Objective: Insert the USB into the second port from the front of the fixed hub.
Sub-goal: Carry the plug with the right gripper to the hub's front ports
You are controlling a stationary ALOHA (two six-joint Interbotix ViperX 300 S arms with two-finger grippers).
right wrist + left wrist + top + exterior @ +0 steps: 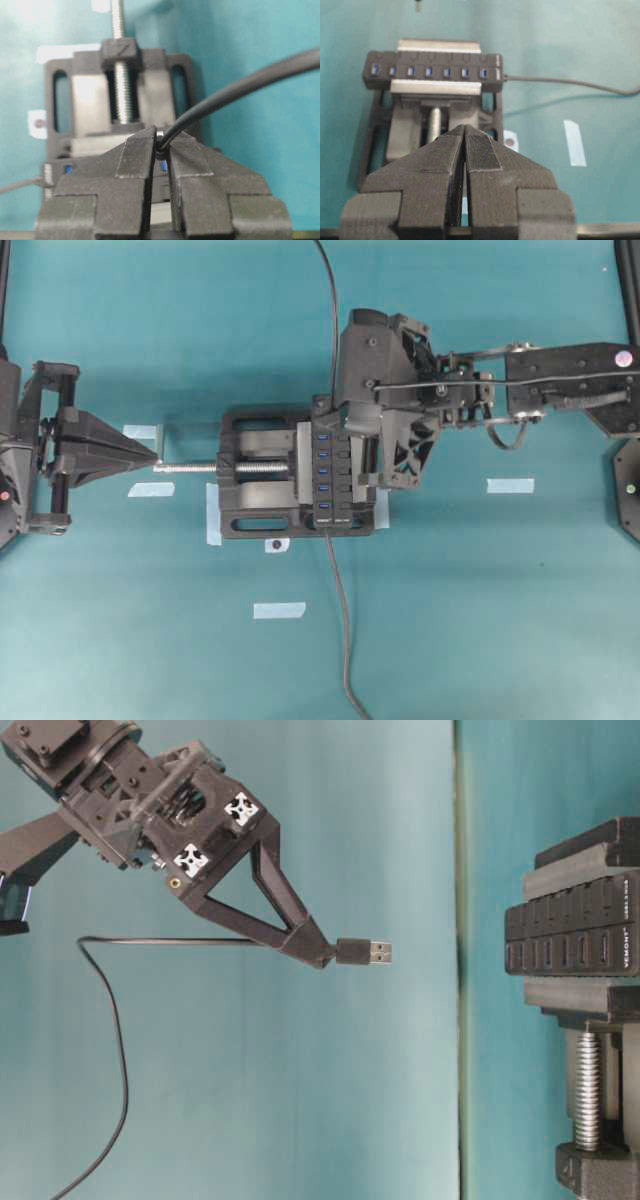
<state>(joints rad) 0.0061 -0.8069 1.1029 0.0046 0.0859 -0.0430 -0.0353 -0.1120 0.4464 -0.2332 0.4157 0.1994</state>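
Right gripper [322, 956] clamped on the USB [365, 952], metal tongue sticking out past the fingertips and pointing level at the fixed hub [572, 938] in the table-level view, plug and hub face well apart there. Hovering above the hub in the overhead view, over its far end from the hub's own cable, so the target port probably lies toward that cable end, with the plug's long axis already square to the port row. Left gripper [150, 459] shut on nothing, parked just off the tip of the vise [262, 525] screw, clearly the farther arm.
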